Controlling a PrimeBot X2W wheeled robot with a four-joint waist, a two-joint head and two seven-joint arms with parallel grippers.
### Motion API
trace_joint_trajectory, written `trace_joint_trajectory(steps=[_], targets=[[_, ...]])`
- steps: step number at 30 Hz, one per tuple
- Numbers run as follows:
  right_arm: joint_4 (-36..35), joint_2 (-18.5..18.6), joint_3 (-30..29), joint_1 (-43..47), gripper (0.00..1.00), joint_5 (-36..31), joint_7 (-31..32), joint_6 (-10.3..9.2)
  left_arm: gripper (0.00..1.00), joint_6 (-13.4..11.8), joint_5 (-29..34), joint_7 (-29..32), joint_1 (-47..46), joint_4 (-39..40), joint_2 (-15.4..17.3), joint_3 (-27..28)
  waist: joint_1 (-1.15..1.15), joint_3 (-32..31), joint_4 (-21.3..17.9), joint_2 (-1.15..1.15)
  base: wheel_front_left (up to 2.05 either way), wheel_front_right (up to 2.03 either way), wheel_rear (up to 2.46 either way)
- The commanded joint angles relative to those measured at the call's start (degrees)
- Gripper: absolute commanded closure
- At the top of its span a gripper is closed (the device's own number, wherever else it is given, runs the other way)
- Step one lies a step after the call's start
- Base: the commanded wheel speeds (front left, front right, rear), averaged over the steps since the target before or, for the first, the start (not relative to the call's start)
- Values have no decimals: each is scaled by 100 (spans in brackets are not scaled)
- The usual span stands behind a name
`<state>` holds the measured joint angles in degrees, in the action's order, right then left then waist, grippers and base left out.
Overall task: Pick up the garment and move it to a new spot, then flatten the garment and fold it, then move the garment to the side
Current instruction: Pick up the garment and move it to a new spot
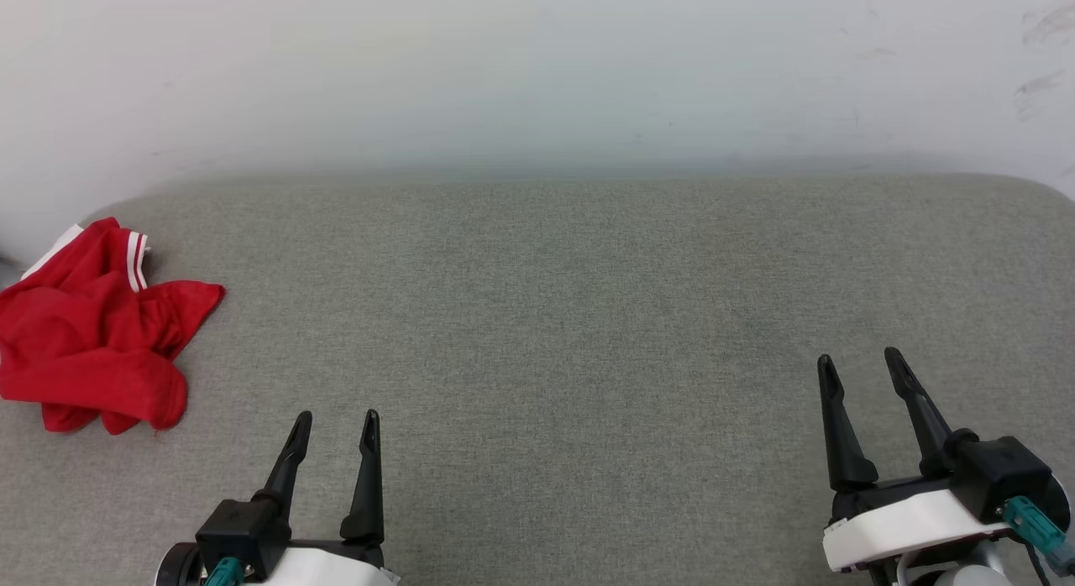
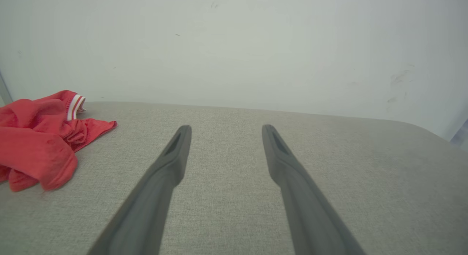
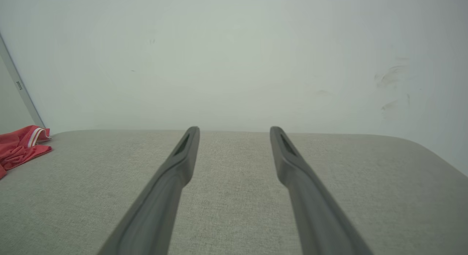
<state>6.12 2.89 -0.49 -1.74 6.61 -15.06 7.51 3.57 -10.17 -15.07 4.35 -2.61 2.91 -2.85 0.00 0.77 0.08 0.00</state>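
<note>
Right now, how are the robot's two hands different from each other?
The left gripper is close to the crumpled red garment. The right gripper is far across the grey surface from it. In the head view, the right gripper reaches further forward than the left gripper. Both are open and hold nothing.

Left pincer (image 1: 336, 418) and right pincer (image 1: 861, 357), both agape.

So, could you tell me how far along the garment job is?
Nothing looks done: the garment lies crumpled at the left edge of the grey surface. Nothing is in hand: left gripper and right gripper stand open and empty, apart from it. Pickup, flattening, folding and moving aside remain.
</note>
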Motion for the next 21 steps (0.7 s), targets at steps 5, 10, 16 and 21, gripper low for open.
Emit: trace_joint_trajectory(steps=[5,10,16,21], targets=[[-32,-3,71,78,0,39,-17,-4,0,31,-38,-16,-37,-72,-3,24,0,-24,97,0,0,0,0],[-15,-2,88,143,0,44,-17,-4,0,-14,-56,-16,-19,-164,-4,62,0,-72,335,0,0,0,0],[-13,-4,245,200,0,72,-16,-4,0,-7,-11,-16,37,-227,-3,192,0,-147,758,0,0,0,0],[22,-3,382,260,0,94,-16,-4,0,23,41,-16,90,-202,-4,299,0,-219,1196,0,0,0,0]])
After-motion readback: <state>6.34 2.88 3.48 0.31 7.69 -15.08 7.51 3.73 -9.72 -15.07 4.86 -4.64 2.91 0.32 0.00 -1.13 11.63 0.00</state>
